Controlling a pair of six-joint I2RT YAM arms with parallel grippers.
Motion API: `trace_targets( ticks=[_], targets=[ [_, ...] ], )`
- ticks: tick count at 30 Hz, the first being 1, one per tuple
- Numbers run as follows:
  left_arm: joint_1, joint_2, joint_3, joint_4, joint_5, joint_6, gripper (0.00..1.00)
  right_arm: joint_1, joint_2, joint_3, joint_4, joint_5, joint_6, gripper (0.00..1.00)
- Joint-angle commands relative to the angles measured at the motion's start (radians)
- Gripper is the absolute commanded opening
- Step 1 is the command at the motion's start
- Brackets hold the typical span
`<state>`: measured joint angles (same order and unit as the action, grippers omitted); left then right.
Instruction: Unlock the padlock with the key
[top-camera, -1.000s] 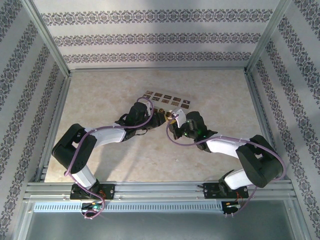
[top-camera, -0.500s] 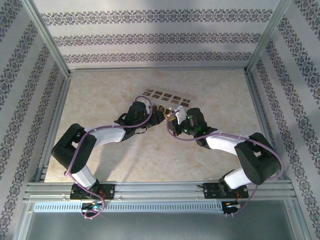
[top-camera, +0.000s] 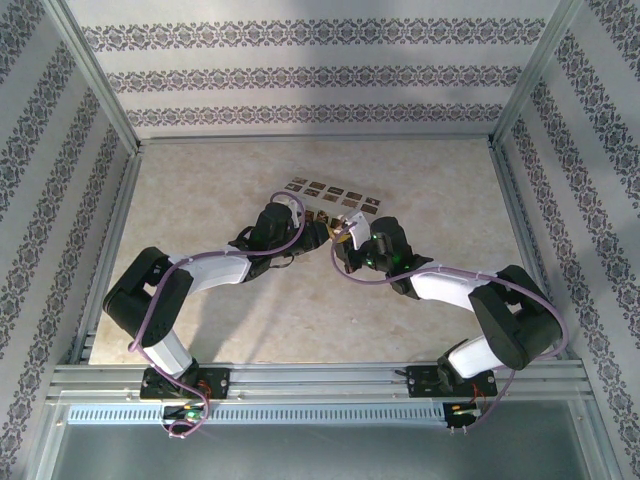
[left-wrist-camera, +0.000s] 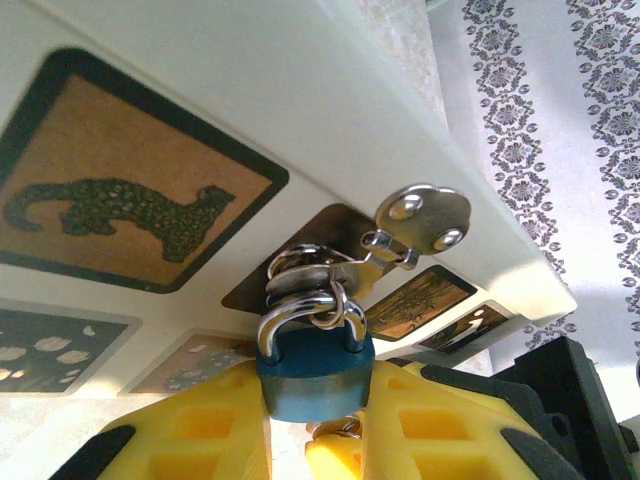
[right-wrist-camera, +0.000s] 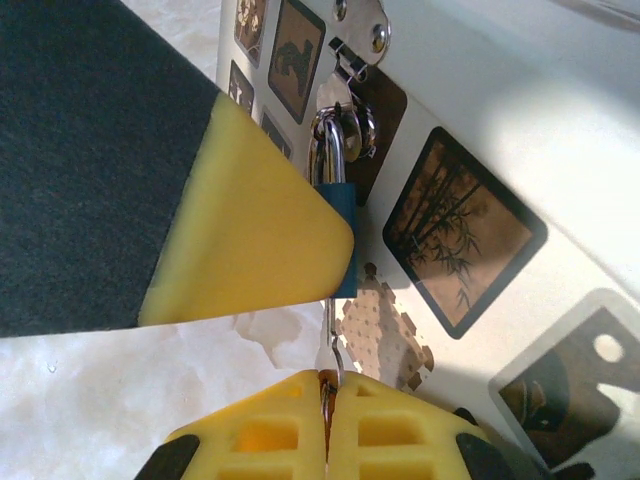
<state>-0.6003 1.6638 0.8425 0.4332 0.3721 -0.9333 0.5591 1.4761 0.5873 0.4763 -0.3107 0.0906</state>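
Right wrist view: closest to the lens, the right gripper (right-wrist-camera: 325, 400) is seen with its two yellow fingers pressed together on the key (right-wrist-camera: 328, 340). The thin silvery blade is pinched between them and pointed up at the underside of the padlock (right-wrist-camera: 338, 215). Whether the blade is seated in the keyhole cannot be told.

Just beyond, one side of the small blue padlock body is covered by a yellow finger (right-wrist-camera: 250, 230) of the other arm. The silvery shackle (right-wrist-camera: 330, 150) is passed through metal rings on the hasp (right-wrist-camera: 365, 30), which is fixed to the side of the cream box (right-wrist-camera: 500, 120) with its dark patterned squares.

From the left wrist, the left gripper (left-wrist-camera: 315, 400) is shown clamped on the blue body, with one yellow finger on either side. The shackle is hooked above into the rings, and the box face is behind it.

From the top camera, both grippers are seen meeting at the near edge of the box, around the middle of the table (top-camera: 200, 200). The patterned back wall (top-camera: 320, 75) is farthest off.
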Motion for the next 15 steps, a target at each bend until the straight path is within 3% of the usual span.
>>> trace_targets(
  ticks=[1,8,15],
  targets=[
    [-0.030,0.020,0.006,0.028,0.123,-0.012,0.23,0.024,-0.006,0.063,0.202,-0.079,0.065,0.00],
    [-0.030,0.023,0.001,0.031,0.122,-0.010,0.23,0.025,-0.004,0.045,0.228,-0.109,0.117,0.00],
    [-0.030,0.028,0.002,0.036,0.128,-0.015,0.23,0.059,-0.031,0.043,0.175,0.022,-0.004,0.00]
  ],
)
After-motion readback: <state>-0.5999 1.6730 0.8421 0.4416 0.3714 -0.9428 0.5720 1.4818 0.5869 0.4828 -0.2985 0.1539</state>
